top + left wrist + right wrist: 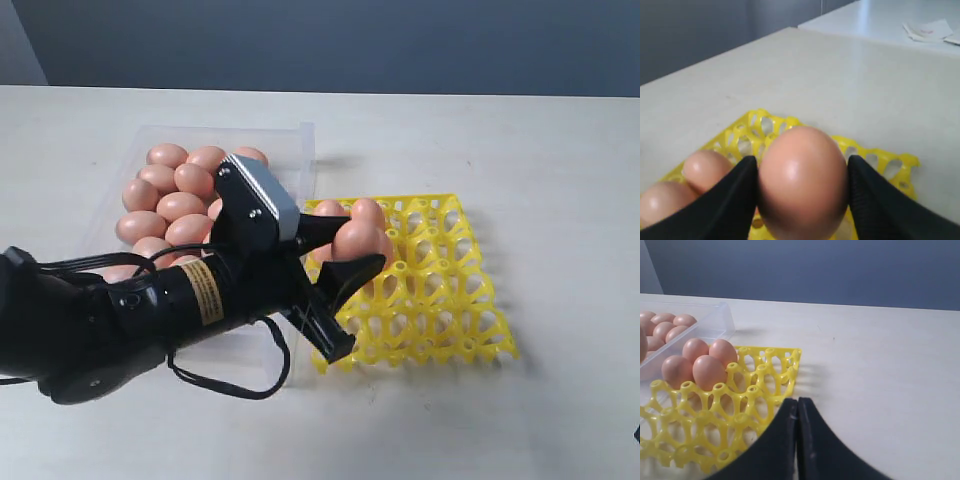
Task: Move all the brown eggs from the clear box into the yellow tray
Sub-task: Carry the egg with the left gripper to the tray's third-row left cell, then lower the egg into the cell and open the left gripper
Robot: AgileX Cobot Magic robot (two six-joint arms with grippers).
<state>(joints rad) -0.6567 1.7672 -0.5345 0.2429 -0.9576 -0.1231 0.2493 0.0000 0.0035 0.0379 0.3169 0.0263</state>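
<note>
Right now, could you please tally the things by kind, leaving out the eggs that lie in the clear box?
Brown eggs in the yellow tray: 4
Brown egg in the left gripper: 1
Yellow tray: 1
Clear box: 1
Total: 7

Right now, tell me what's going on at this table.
The left gripper is clamped on one brown egg and holds it above the yellow tray. A few eggs already sit in the tray's cups at the end nearest the clear box, which has many more eggs inside. Most cups are empty. The right gripper is shut and holds nothing.
</note>
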